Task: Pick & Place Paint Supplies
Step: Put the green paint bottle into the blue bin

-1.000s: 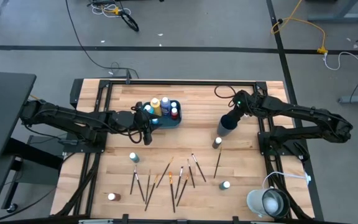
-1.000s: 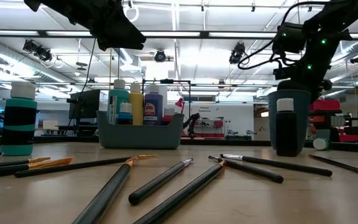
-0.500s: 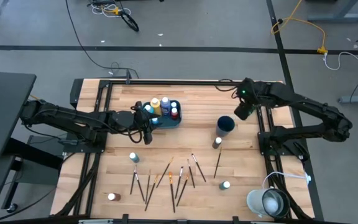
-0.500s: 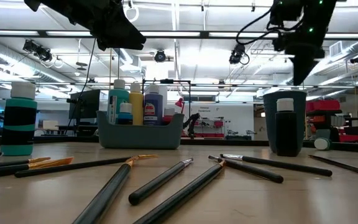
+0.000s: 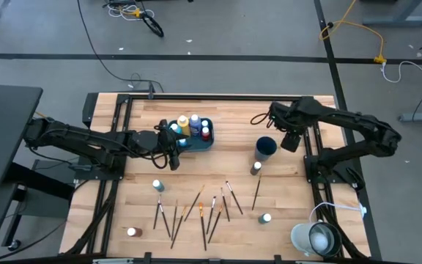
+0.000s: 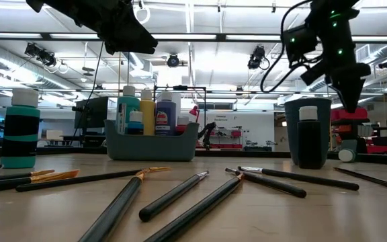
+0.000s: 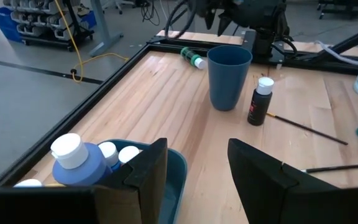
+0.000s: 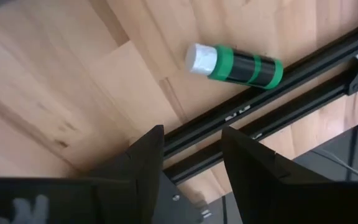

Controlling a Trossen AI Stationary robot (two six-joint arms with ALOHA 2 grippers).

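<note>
While the left gripper [image 5: 173, 155] hangs just beside the teal tray [image 5: 209, 143], on its near-left side, its jaws stand apart with nothing between them. Several white-capped paint bottles [image 5: 189, 126] stand upright in that tray; the left wrist view shows a blue one [image 7: 79, 168] close under the fingers. The right gripper [image 5: 290, 141] hovers by the right rail of the counter [image 5: 233, 121], just right of the dark blue cup [image 5: 265, 148]; its jaws are also apart and empty. Below it, in the right wrist view, a green-banded paint bottle [image 8: 234, 64] lies on its side against the black frame rail [image 8: 253, 106]. A dark bottle [image 5: 256, 169] stands upright on the near side of the cup. About ten paintbrushes [image 5: 200, 209] lie scattered flat across the near half of the counter, one [image 5: 256, 192] apart to the right. Three more bottles stand loose there: a teal one [image 5: 157, 186] left of the brushes, a brown one [image 5: 132, 232] near the front-left edge, and another [image 5: 266, 218] at the right.
</note>
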